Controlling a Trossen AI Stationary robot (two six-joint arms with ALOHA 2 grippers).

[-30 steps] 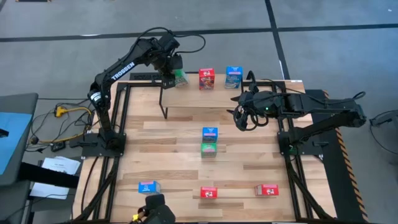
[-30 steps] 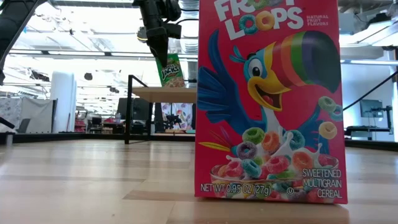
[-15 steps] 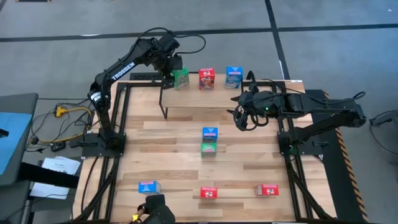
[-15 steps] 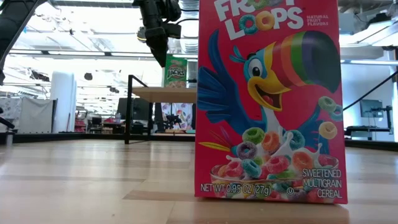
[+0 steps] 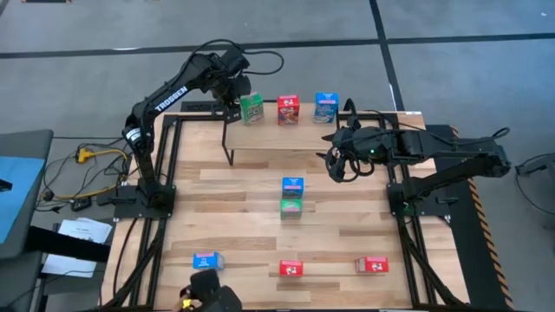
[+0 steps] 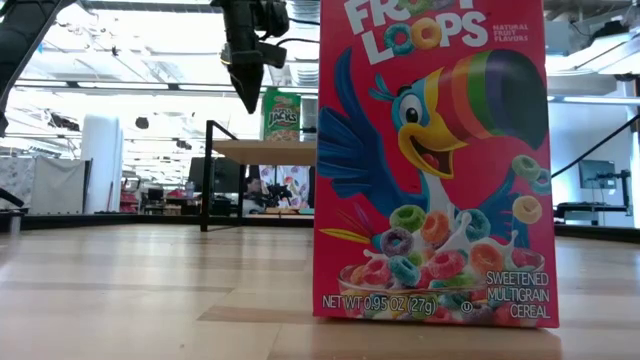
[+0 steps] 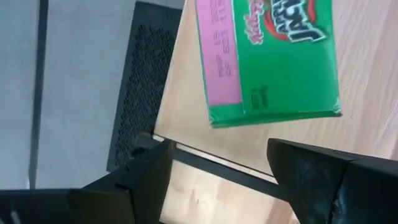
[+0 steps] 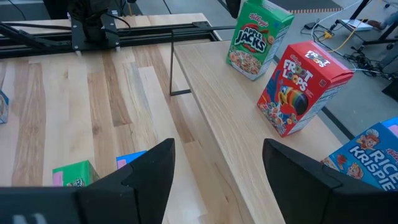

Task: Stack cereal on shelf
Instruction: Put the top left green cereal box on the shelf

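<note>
Three cereal boxes stand upright on their bottoms on the shelf (image 5: pixel 277 134): a green one (image 5: pixel 251 108) at its left end, a red one (image 5: pixel 288 109) and a blue one (image 5: pixel 326 107). My left gripper (image 5: pixel 237 98) hangs open, pointing steeply down, just above and to the left of the green box (image 7: pixel 267 56) and clear of it; in the low view, my left gripper (image 6: pixel 250 95) has a gap to the green box (image 6: pixel 282 113). My right gripper (image 5: pixel 334 166) waits open in the air off the shelf's right end.
On the tabletop, a blue box (image 5: pixel 293 185) and a green box (image 5: pixel 291 206) sit together mid-table. A blue box (image 5: pixel 206 260) and two red boxes (image 5: pixel 291 269) (image 5: pixel 373 264) line the near edge; one red box (image 6: pixel 430 160) fills the low view.
My left gripper has opened and let go of the green box. The box hung tilted over the shelf's left end a second ago and now stands upright on the board. The gripper has tipped a little and drawn slightly left, away from the box.
</note>
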